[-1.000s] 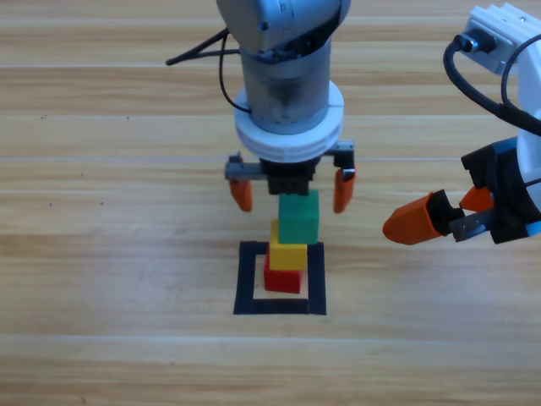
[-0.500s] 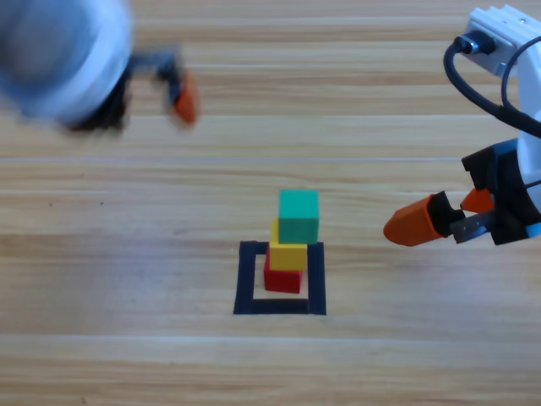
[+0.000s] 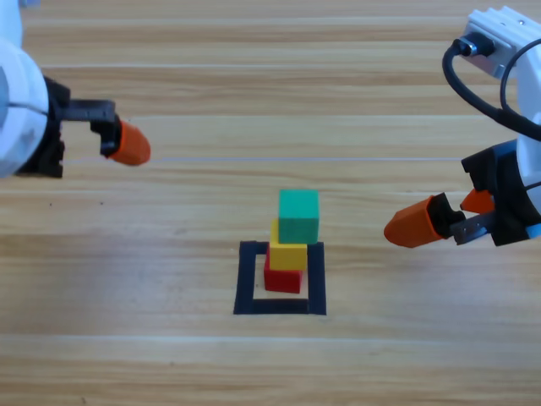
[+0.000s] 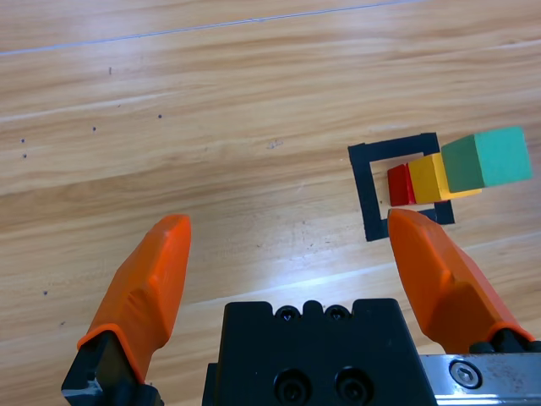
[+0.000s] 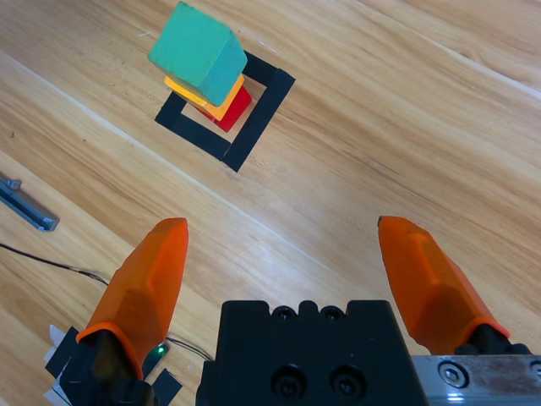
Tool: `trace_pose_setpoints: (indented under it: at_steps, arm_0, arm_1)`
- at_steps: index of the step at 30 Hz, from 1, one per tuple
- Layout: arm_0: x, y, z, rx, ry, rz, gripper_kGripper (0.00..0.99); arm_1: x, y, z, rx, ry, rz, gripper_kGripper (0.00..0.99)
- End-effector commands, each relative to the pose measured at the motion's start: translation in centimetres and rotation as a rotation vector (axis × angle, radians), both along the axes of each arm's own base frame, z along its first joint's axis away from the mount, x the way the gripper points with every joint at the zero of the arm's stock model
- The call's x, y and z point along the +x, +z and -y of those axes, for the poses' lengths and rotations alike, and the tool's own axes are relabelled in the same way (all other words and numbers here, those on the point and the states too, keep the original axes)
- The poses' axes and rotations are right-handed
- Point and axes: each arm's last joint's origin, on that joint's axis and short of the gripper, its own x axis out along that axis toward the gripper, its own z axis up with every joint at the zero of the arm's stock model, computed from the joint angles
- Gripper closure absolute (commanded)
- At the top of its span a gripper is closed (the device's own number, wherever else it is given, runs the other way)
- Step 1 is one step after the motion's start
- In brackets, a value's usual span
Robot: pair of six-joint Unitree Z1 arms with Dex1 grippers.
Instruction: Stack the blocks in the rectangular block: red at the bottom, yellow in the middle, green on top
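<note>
A small matte red cube (image 3: 281, 278) sits inside the flat square frame of black tape (image 3: 246, 281) on the table, a matching yellow cube (image 3: 288, 250) rests on it, and a teal-green cube (image 3: 299, 216) tops the stack. Each upper cube sits slightly off from the one below, yet the tower stands upright within the outline. Nothing touches or crowds it. The left gripper (image 4: 296, 258) hangs well apart at the left edge of the high view, its orange jaws spread wide and holding nothing. The right gripper (image 5: 287, 266) waits at the right edge, jaws likewise spread and empty. The pale wooden plank table (image 3: 169, 355) carries fine seams. In the right wrist view, a thin grey metal bar (image 5: 25, 206) and a black cable (image 5: 51, 262) lie on the table off to the left, nearer than the stack. No writing is legible.
</note>
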Motion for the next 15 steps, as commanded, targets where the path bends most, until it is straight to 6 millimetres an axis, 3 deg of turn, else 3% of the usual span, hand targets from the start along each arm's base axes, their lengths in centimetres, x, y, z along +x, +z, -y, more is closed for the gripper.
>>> trace_pose_setpoints:
  at_steps: [1,15]
  arm_0:
    - [-0.49,-2.01,-0.02,0.052,-0.029,-0.011,0.000]
    - [-0.66,-2.98,-0.39,0.084,-0.036,-0.011,0.000]
  arm_1:
    - [0.93,-1.40,0.18,-0.032,-0.017,-0.029,0.004]
    - [0.87,-1.27,0.24,-0.028,-0.015,-0.027,0.004]
